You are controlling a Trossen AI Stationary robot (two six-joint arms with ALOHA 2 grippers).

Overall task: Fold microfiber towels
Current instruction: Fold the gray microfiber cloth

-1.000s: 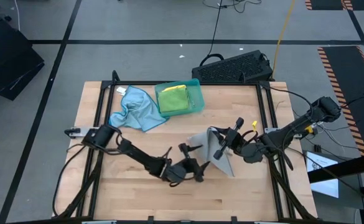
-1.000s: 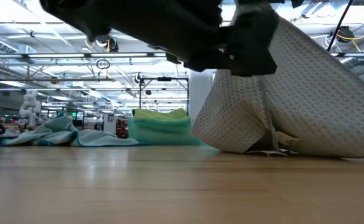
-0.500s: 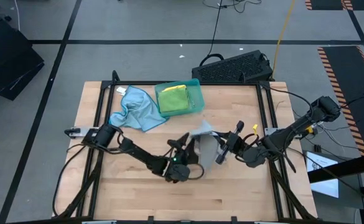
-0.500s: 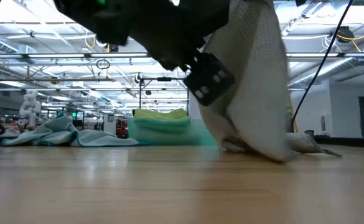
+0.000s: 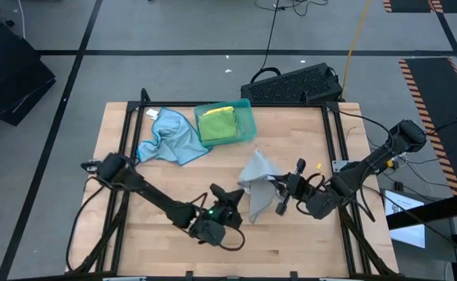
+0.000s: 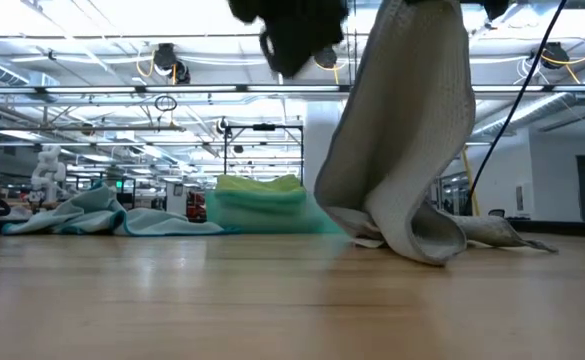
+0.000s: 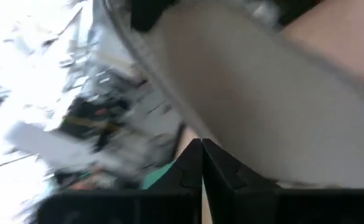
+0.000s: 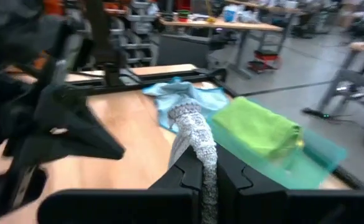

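Observation:
A grey microfiber towel [image 5: 255, 181] hangs gathered in a narrow drape near the table's middle, with its lower fold [image 6: 412, 240] resting on the wood. My right gripper [image 5: 281, 199] is shut on it from the right. My left gripper [image 5: 230, 201] is shut just left of the towel, its tips [image 7: 201, 146] at the cloth's edge. A light blue towel [image 5: 169, 136] lies crumpled at the far left. A green towel [image 5: 219, 123] lies folded in the teal tray [image 5: 248, 109]. My left gripper is shut with its tips right at the grey towel [image 7: 281, 93]; I cannot tell whether it touches or pinches the cloth. My right gripper pinches a bunched part of the grey towel [image 8: 201, 146] between its two fingers, coming from the table's right. The cloth runs out past the fingertips and hangs slack, its lower end on the table.
The teal tray and the light blue towel take up the far left of the table. A black speaker-like case lies on the floor beyond the far edge. Bare wood stretches along the near edge [image 5: 236, 254].
My left gripper has shut from wide open beside the grey towel. My right gripper has drawn slightly toward the near edge. The towel, earlier spread like a wide tent on the table's right, is now gathered into a narrow hanging drape farther left, its lower fold still on the wood.

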